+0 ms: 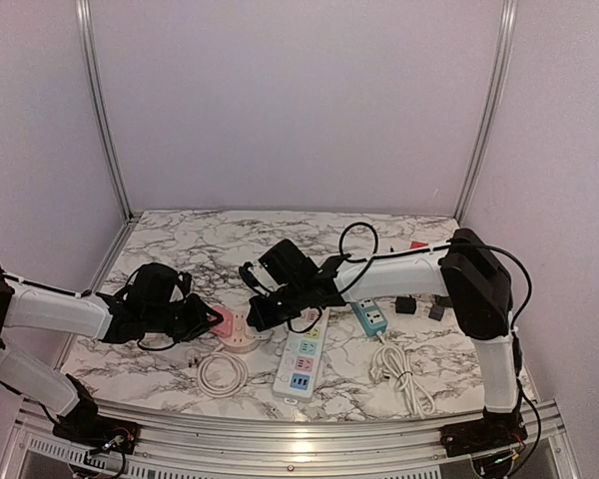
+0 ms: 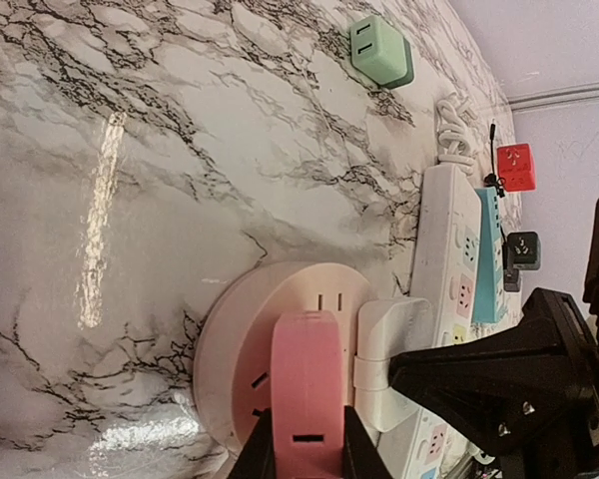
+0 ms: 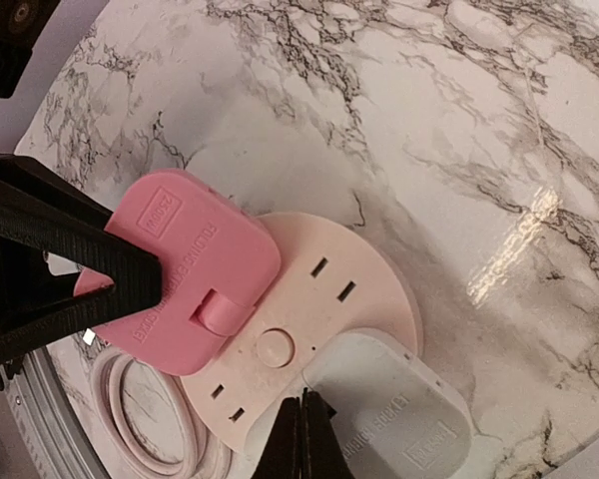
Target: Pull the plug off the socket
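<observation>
Pale lilac walls (image 1: 299, 100), aluminium corner posts (image 1: 102, 110), glossy marble-patterned tabletop (image 1: 180, 239), streak of light (image 2: 98, 220) reflected on it

Hemmed in at socket (image 3: 324, 299): left gripper (image 1: 212, 321) on pink plug (image 3: 185, 264) one side, right gripper (image 3: 304, 424) crowding other, strip (image 1: 301, 361) just beside, cable coil (image 1: 222, 373) in front; open marble (image 1: 230, 244) behind
</observation>
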`<state>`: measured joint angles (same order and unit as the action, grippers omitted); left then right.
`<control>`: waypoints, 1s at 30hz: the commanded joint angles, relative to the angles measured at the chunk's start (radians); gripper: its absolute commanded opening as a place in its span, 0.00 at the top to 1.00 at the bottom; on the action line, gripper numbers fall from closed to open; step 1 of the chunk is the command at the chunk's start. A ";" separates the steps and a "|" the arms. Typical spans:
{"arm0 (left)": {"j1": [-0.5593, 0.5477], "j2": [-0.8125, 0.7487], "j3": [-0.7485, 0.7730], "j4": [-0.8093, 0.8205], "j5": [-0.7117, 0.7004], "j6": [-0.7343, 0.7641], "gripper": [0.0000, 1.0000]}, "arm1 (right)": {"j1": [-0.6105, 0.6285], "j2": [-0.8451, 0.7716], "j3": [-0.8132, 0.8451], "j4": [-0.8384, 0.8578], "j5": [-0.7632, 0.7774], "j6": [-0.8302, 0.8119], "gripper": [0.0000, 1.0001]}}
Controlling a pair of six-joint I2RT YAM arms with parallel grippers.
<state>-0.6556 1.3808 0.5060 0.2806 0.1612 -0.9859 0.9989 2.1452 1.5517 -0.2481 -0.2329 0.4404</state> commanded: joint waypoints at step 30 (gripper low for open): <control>0.109 0.186 -0.138 0.898 0.368 -0.294 1.00 | 0.032 0.123 0.052 -0.154 0.063 -0.018 1.00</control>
<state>-0.5335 1.5539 0.3519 0.8539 0.4034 -1.2095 0.9985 2.1632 1.6085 -0.3210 -0.1413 0.4358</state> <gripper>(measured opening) 0.169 0.002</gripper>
